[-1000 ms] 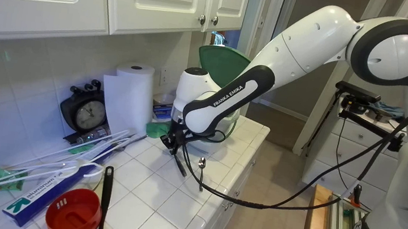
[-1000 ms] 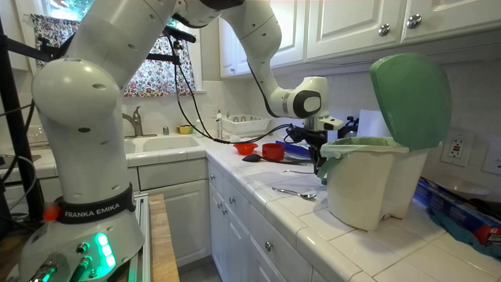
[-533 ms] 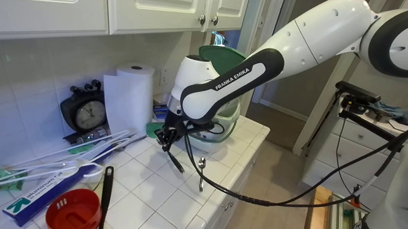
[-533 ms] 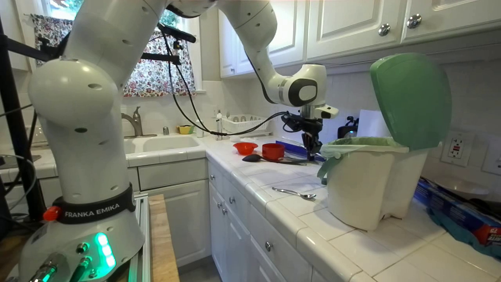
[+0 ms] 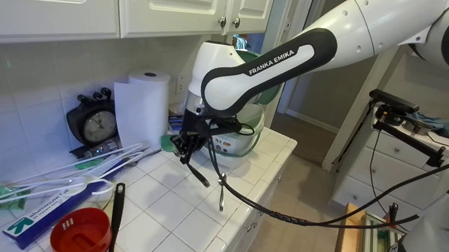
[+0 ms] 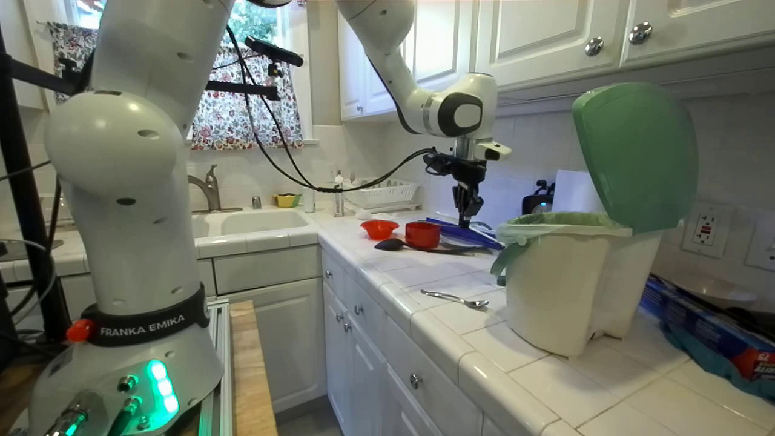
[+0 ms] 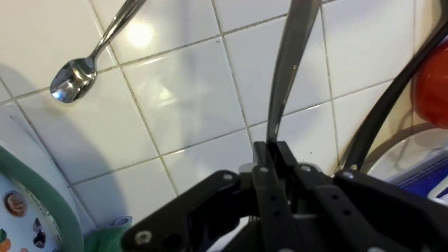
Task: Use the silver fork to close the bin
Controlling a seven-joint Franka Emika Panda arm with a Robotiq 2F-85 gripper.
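Note:
My gripper (image 7: 271,144) is shut on the silver fork (image 7: 288,63); its handle sticks out past the fingertips, and the tined end is hidden. In an exterior view the gripper (image 5: 184,159) holds the fork (image 5: 199,176) above the tiles, handle slanting down. The bin (image 6: 554,290) stands on the counter, lined with a green bag. Its green lid (image 6: 639,157) stands raised, open. In an exterior view the bin (image 5: 243,143) is partly behind the arm. Its green edge (image 7: 52,196) shows at lower left in the wrist view. The gripper (image 6: 465,223) is beside the bin, apart from it.
A spoon (image 6: 457,298) lies on the tiles near the bin. A red cup (image 5: 81,235), a black-handled utensil (image 5: 116,215), a blue foil box (image 5: 51,209) and white hangers (image 5: 63,179) lie farther along. Paper towels (image 5: 147,108) stand by the wall; cabinets (image 6: 545,42) hang above.
The gripper has risen from the counter with the fork in it, and in an exterior view moved away from the bin. The fork has lifted off the tiles. Bin and lid have not moved.

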